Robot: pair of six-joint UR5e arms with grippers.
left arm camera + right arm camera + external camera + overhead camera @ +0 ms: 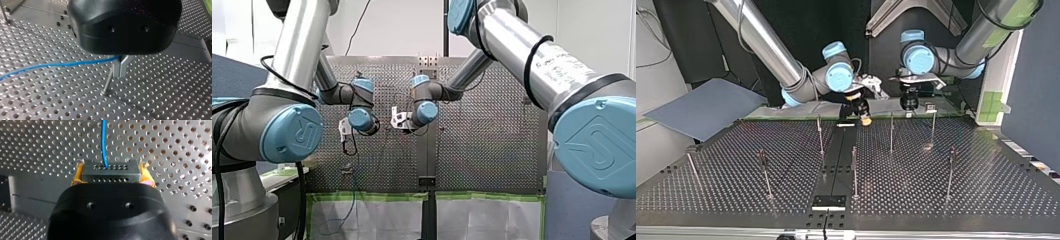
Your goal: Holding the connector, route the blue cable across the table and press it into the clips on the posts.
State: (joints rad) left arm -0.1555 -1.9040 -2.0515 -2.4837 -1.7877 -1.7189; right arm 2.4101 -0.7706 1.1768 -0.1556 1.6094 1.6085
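Our right gripper (110,173) was clamped on the connector (110,170), a grey block with two rows of small holes. Its yellow pads (78,173) pressed against the block's two ends. The blue cable (103,142) left the connector's face and ran straight ahead over the perforated table (175,150). In the left wrist view the cable lay low over the table and ran under the black housing of our left gripper (123,45) to its closed grey fingertips (120,70), with a thin post (108,82) just beyond them. The housing hid whether the cable sat between the fingertips. In the top view both grippers hung close together near the table's far edge, with other posts (891,132) standing upright nearer the camera.
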